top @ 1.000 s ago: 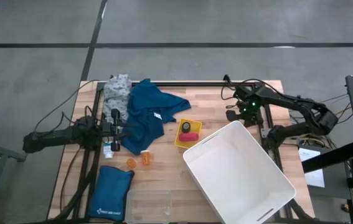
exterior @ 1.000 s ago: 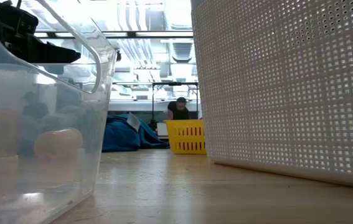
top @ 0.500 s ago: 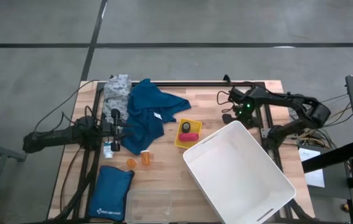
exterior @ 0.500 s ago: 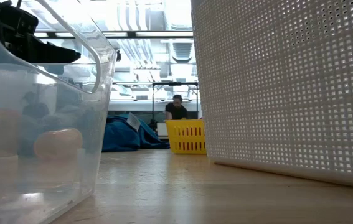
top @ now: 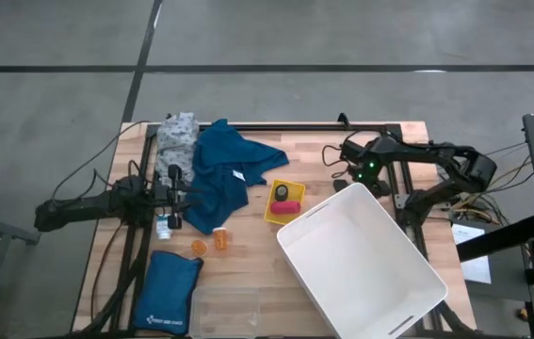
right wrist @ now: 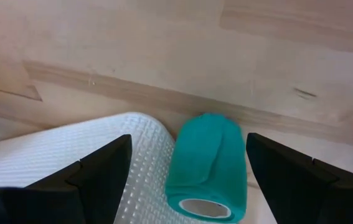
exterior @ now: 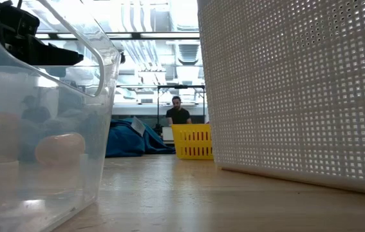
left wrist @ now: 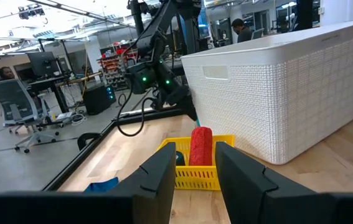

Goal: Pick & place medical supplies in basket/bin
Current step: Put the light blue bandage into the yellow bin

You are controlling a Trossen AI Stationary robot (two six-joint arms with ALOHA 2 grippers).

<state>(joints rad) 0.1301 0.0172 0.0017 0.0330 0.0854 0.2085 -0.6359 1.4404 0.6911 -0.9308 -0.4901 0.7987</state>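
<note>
A teal bandage roll (right wrist: 207, 165) lies on its side on the table beside the far corner of the big white basket (top: 361, 259). My right gripper (right wrist: 187, 155) hangs open above the roll, pointing steeply down, one finger on either side and clear of it. In the high view this gripper (top: 335, 158) hides the roll. A small yellow basket (top: 285, 201) holds a pink roll (left wrist: 202, 146) and a dark roll. A blue cloth (top: 221, 174) and a grey dotted cloth (top: 178, 137) lie at the far left. My left gripper (top: 174, 193) waits level and open at the table's left.
Two orange pill bottles (top: 210, 244) and a small white bottle (top: 163, 226) lie near the left arm. A blue padded pouch (top: 168, 294) and a clear bin (top: 224, 306) sit at the near edge. The white basket's wall stands close beside the roll.
My right gripper has moved toward the table's near edge and a little down, tipping more steeply, to the white basket's far corner.
</note>
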